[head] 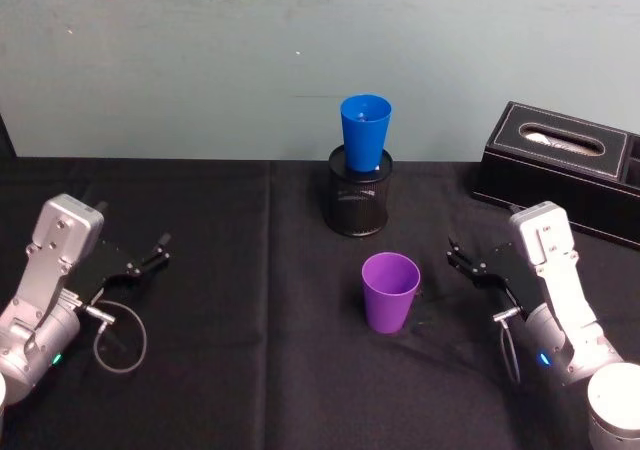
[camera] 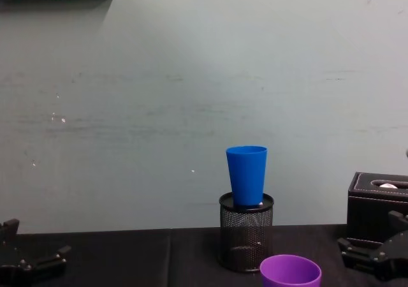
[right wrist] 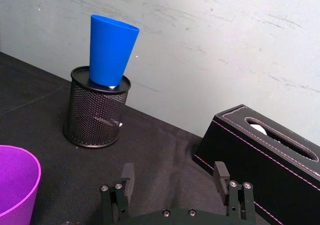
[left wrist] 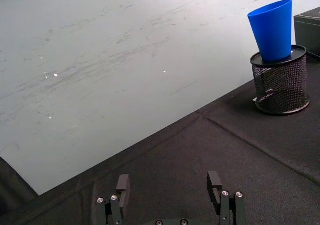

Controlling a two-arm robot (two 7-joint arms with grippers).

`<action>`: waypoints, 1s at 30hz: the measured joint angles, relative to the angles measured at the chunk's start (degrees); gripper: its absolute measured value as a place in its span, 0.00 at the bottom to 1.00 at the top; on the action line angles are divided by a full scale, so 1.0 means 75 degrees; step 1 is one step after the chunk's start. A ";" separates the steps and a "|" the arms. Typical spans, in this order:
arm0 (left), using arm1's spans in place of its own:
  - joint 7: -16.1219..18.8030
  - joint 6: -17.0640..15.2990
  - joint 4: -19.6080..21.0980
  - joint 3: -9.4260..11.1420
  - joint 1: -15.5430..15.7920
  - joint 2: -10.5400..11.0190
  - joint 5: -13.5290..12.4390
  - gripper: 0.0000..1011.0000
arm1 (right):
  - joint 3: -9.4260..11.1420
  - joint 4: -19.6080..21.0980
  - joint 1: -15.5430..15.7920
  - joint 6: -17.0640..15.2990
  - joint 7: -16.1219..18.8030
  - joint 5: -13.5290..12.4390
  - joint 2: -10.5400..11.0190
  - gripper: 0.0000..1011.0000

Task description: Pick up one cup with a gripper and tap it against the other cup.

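The purple cup [head: 390, 292] stands upright on the black cloth near the middle, and its rim shows in the right wrist view [right wrist: 15, 185] and the chest view [camera: 290, 271]. Behind it, the blue cup [head: 365, 130] [left wrist: 272, 30] [right wrist: 111, 50] [camera: 247, 175] sits upright on top of a black wire-mesh pen holder [head: 360, 195]. My right gripper [head: 455, 255] [right wrist: 174, 174] is open, low over the cloth to the right of the purple cup and apart from it. My left gripper [head: 160, 250] [left wrist: 169, 185] is open at the far left, holding nothing.
A black tissue box [head: 560, 165] [right wrist: 260, 145] stands at the back right, behind my right arm. A cable loop [head: 120, 335] hangs by my left arm. A pale wall rises right behind the table's far edge.
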State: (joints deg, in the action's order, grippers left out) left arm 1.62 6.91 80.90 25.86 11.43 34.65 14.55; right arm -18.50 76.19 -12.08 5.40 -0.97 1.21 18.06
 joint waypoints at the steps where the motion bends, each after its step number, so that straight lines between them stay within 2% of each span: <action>1: 0.0000 0.0000 0.0000 0.0000 0.0000 0.0000 0.0000 1.00 | 0.0000 0.0001 0.0001 0.0001 -0.0001 0.0000 0.0000 0.99; 30: 0.0000 0.0000 0.0000 0.0000 0.0000 0.0000 0.0000 1.00 | 0.0000 0.0012 0.0003 0.0004 -0.0017 -0.0010 0.0000 0.99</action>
State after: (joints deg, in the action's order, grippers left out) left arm 1.62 6.91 80.90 25.86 11.43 34.65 14.55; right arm -18.51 76.28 -12.05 5.43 -1.10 1.13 18.07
